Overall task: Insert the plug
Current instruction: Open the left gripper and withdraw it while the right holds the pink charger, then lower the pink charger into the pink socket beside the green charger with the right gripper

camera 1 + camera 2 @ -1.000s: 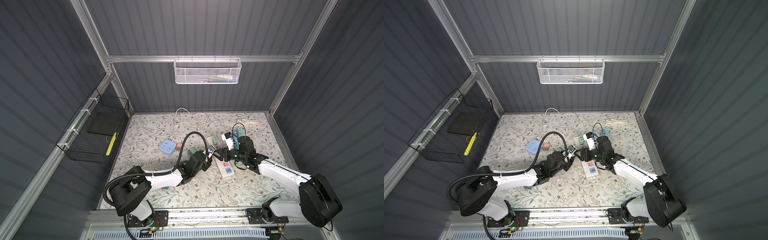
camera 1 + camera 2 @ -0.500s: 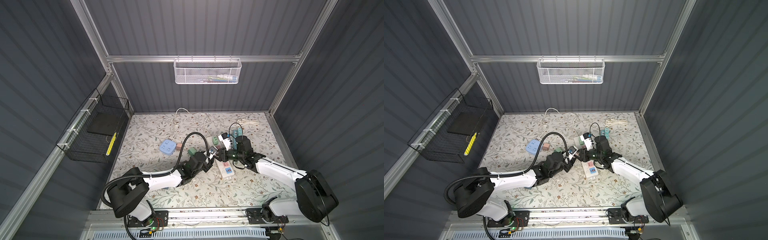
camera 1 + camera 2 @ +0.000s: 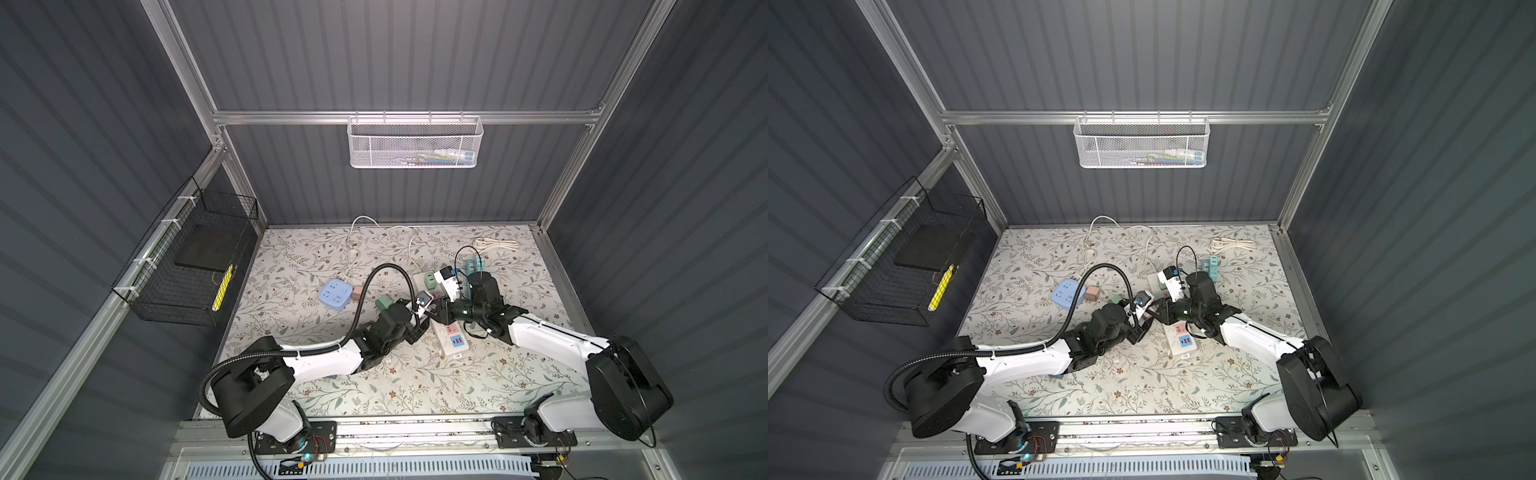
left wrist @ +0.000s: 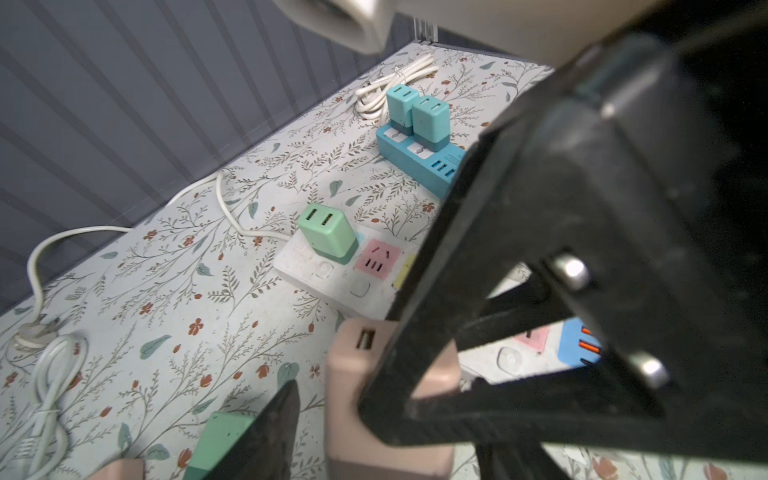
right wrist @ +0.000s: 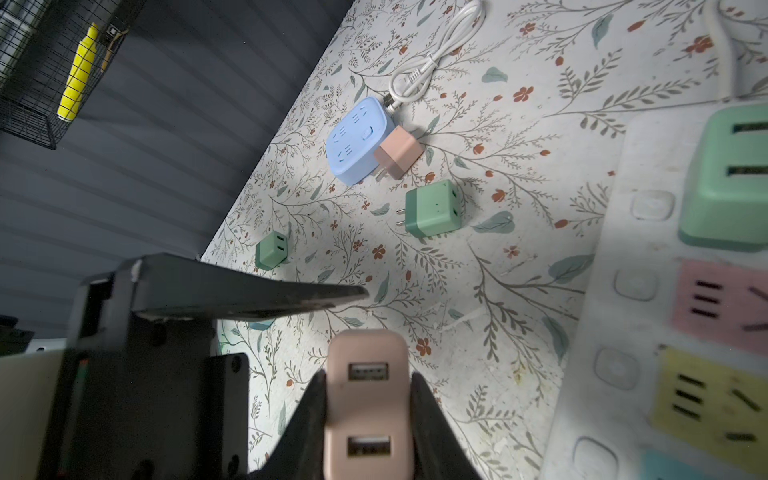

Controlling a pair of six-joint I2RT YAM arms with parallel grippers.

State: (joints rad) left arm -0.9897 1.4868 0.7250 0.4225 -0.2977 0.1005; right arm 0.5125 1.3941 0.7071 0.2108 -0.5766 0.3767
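Two pincers meet over the middle of the table (image 3: 332, 257). In both top views the left pincer (image 3: 417, 322) and the right pincer (image 3: 438, 309) are nose to nose just left of the white power strip (image 3: 452, 340). The plug itself is lost among the black parts there.

The left wrist view brings out the pink plug (image 4: 353, 374). The right pincer's big black frame covers one side of it. One left finger (image 4: 270, 436) stands clear with bare table showing between, so the left pincer looks released. Farther off lie the strip's free pink socket (image 4: 378, 259) and a green adapter (image 4: 328, 232) already seated.

Only the right wrist view shows the grip. Both fingers (image 5: 307, 415) press on the plug's flanks, with its USB face toward the camera. The right pincer is clenched on it above the table, and the strip is to its right.

No view shows the prongs, so I'd judge aim to be the main risk: a tilt could jam them against the socket face. The strip looks loose and may slide under the push. The left finger is close by and could clip the plug.
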